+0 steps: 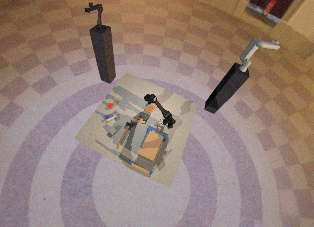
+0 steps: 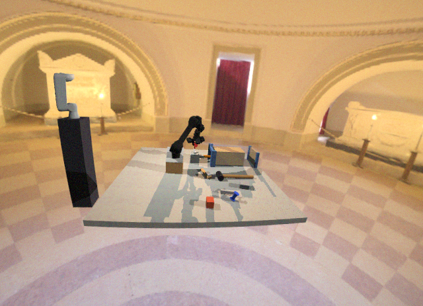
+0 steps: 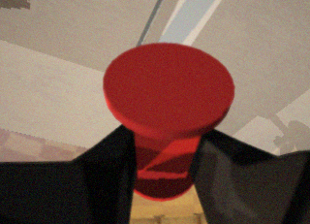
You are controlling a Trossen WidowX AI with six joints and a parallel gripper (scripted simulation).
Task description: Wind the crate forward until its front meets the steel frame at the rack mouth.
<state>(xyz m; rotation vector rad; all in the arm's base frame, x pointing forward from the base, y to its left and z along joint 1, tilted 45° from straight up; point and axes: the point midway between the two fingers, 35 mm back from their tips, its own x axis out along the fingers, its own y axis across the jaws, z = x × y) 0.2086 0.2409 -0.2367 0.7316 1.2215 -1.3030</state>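
My gripper (image 2: 195, 143) (image 3: 159, 125) is shut on the red knob (image 3: 169, 88) of the winch handle, above the hand winch (image 1: 159, 127) (image 2: 194, 158). The handle's pale metal part (image 1: 160, 122) (image 2: 195, 153) is over the winch top; its key and the hole are too small to make out. An orange strap (image 2: 207, 156) runs from the winch towards the crate. The tan crate (image 1: 152, 146) (image 2: 229, 156) looks flat inside the clear-panelled cubby. Its front is at or very close to the blue frame (image 1: 165, 137) (image 2: 212, 155); any gap is too small to tell.
A hammer (image 1: 123, 136) (image 2: 238, 176), an orange-handled tool (image 1: 138, 121) (image 2: 203, 172), a red cube (image 1: 110, 105) (image 2: 209, 202), a blue spool-like piece (image 1: 106, 116) (image 2: 234, 195) and a grey block (image 2: 244, 186) lie on the bench. The cubby's rear panel (image 2: 252, 156) stands behind the crate.
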